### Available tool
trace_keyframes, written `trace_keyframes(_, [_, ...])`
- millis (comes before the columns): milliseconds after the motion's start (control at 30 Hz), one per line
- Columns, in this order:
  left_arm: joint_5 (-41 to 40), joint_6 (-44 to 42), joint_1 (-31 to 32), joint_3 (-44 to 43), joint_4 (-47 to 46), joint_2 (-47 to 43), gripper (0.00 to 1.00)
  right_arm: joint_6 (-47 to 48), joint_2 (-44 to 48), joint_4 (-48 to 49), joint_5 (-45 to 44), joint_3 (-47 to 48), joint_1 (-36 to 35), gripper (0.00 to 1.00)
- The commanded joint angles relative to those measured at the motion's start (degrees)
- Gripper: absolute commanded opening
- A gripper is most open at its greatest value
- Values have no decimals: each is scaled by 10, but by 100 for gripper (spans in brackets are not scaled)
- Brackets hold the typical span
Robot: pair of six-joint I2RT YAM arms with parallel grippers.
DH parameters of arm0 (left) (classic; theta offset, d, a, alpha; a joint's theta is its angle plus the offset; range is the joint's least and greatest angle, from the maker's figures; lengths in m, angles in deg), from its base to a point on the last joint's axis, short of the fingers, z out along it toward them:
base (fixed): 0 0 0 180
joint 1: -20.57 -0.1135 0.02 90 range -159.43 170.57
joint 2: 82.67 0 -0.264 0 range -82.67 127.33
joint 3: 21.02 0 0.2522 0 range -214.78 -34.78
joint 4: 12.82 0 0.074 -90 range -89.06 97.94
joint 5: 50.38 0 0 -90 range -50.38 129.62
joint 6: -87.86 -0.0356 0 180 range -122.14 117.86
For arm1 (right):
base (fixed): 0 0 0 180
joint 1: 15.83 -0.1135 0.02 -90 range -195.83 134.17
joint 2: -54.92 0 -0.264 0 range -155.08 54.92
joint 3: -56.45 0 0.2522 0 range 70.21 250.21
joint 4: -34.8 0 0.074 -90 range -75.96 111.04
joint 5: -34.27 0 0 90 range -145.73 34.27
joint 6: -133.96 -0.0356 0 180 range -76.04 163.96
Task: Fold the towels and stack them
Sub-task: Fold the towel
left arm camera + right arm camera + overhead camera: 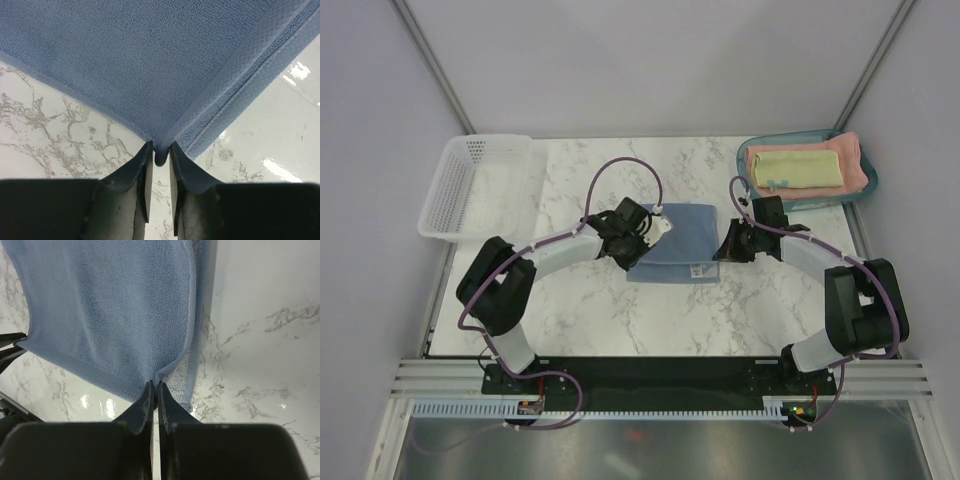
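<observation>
Grey-blue towel [675, 245] lying on the marble desk [590, 310], directly between the two tools. The left tool [160, 147] has its jaws slightly parted with a towel corner tucked between the tips; whether they pinch it is unclear from this close view. The right tool [155, 385] is closed on the towel's opposite edge, the cloth puckering at its tips. Beyond the right tool, a teal tray [744, 158] holds the folded salmon-pink towel [855, 150] with the folded pale-yellow towel [795, 168] on top. Beyond the left tool, well apart, sits a white mesh basket [470, 185].
</observation>
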Motion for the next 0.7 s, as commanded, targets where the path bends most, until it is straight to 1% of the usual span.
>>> trace_keyframes(0, [-6, 26, 1, 5, 5, -19, 28, 8, 24, 9, 6, -8, 1, 7])
trace_keyframes(67, [-1, 36, 2, 7, 9, -31, 32, 4, 27, 12, 13, -15, 1, 8])
trace_keyframes(133, [-7, 50, 1, 5, 10, -41, 35, 0, 28, 16, 16, -21, 1, 8])
trace_keyframes(200, [-17, 90, -5, 3, 10, -56, 38, -4, 26, 25, 23, -27, 1, 8])
trace_keyframes(233, [-14, 128, -9, 0, 10, -61, 38, -9, 26, 28, 26, -32, 1, 8])
trace_keyframes(300, [8, 180, -34, -6, 11, -73, 44, -13, 25, 39, 31, -39, 1, 8])
trace_keyframes(333, [48, 234, -42, -5, 11, -77, 48, -14, 26, 41, 31, -44, 1, 8])
trace_keyframes(367, [68, 263, -56, -4, 3, -81, 50, -15, 27, 45, 31, -46, 2, 8])
trace_keyframes(433, [98, 313, -62, 6, 0, -80, 50, -19, 26, 50, 31, -51, 1, 9])
trace_keyframes(467, [96, 363, -65, 10, -1, -79, 50, -20, 26, 52, 33, -52, 1, 9])
trace_keyframes(533, [101, 410, -67, 31, -11, -77, 50, -21, 26, 53, 34, -52, 1, 9])
trace_keyframes(567, [109, 451, -70, 42, -23, -79, 51, -21, 26, 54, 35, -52, 2, 9])
trace_keyframes(600, [118, 467, -71, 66, -60, -83, 52, -20, 26, 54, 35, -52, 1, 9])
trace_keyframes(667, [124, 506, -72, 88, -91, -93, 53, -20, 26, 54, 35, -52, 1, 9])
